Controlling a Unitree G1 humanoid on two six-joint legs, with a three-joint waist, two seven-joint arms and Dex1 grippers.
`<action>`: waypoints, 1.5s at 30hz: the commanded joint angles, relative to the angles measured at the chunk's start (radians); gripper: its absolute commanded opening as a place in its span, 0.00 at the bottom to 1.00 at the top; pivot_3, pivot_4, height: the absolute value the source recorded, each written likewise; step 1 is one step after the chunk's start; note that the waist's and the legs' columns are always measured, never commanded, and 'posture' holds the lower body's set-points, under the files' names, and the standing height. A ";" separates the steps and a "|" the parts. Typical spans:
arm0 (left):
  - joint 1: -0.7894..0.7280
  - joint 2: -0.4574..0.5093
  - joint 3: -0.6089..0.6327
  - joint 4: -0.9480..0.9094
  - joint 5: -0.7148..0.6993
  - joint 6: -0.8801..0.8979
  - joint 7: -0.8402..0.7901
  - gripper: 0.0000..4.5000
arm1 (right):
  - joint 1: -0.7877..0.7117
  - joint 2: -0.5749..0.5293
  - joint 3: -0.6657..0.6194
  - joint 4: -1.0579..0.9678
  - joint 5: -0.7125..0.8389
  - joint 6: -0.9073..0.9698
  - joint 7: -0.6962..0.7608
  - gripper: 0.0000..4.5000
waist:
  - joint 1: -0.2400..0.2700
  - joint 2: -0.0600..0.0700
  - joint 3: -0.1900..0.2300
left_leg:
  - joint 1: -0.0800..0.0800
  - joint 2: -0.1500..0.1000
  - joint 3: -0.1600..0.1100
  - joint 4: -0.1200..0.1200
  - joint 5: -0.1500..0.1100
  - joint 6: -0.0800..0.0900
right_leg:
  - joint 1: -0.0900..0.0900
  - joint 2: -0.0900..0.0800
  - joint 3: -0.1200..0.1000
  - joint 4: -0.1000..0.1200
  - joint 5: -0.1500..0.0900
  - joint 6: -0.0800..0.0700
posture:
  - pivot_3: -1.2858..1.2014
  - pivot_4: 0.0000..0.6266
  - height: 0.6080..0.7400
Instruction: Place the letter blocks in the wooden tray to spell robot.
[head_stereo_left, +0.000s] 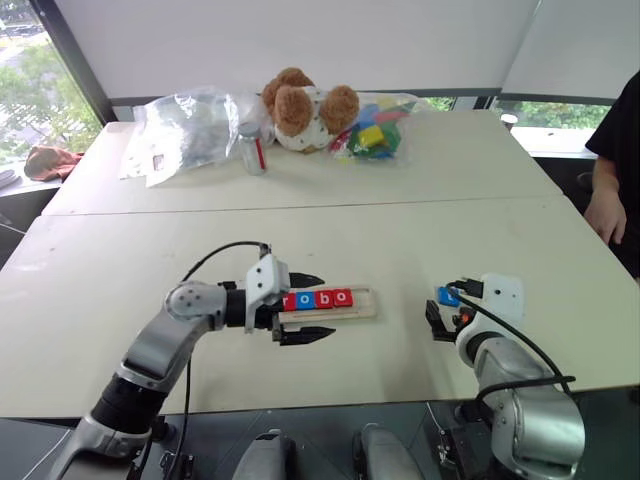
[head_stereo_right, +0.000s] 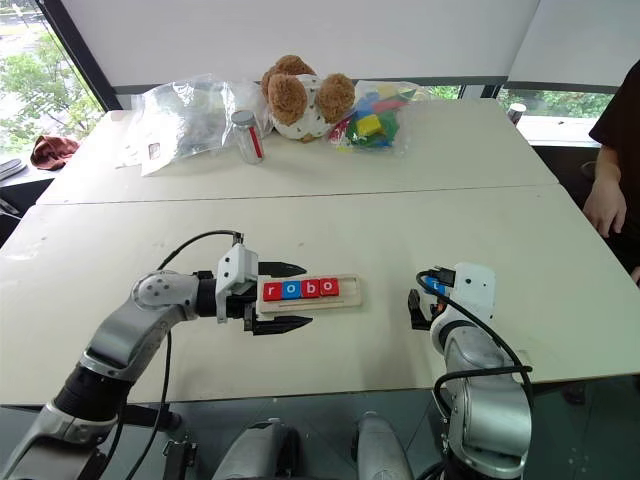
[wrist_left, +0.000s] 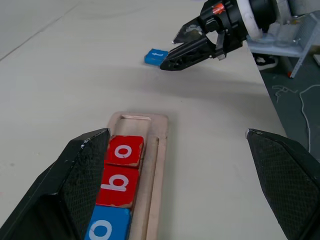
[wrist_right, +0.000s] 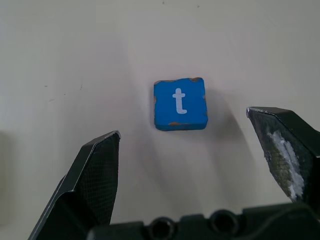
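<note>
Blue t block (wrist_right: 179, 103) lies at 12 o'clock of the released right gripper (wrist_right: 192, 150); straddle it squarely, then clench.

Head views: the left hand (head_stereo_left: 300, 308) covers the tray's (head_stereo_left: 362, 310) left end, partly hiding the red "r" block (head_stereo_right: 272, 291). The right hand (head_stereo_right: 422, 300) overlaps the blue "t" block (head_stereo_left: 448, 296). A person (head_stereo_left: 612, 190) is cut off at the right edge. The jar's (head_stereo_left: 252, 148) label is too small to read.

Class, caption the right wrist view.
Open right pincer poised above the blue t block lying flat on the table.
</note>
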 joint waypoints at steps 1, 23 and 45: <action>-0.001 -0.004 0.007 -0.009 0.008 -0.018 0.014 1.00 | -0.012 -0.023 -0.014 0.036 0.028 -0.043 0.004 0.98 | 0.002 0.000 0.000 | 0.000 0.000 0.000 0.000 0.000 0.000 | 0.000 0.000 0.000 0.000 0.000 0.000 | 0.52 0.24 1.00; 0.015 0.007 0.012 -0.026 0.014 -0.004 0.047 1.00 | -0.071 -0.035 0.112 0.045 0.116 0.001 -0.027 0.25 | 0.000 -0.001 0.000 | 0.001 0.001 0.000 0.000 0.000 0.000 | 0.001 0.000 0.000 0.000 0.000 0.000 | 0.52 0.24 1.00; -0.042 0.101 0.102 0.082 -0.011 -0.029 -0.029 1.00 | -0.108 -0.380 0.015 0.017 0.381 -0.123 0.391 0.99 | 0.001 -0.001 0.000 | 0.001 0.000 0.000 0.000 0.000 0.000 | 0.001 0.001 -0.002 0.000 0.000 0.000 | 0.52 0.24 1.00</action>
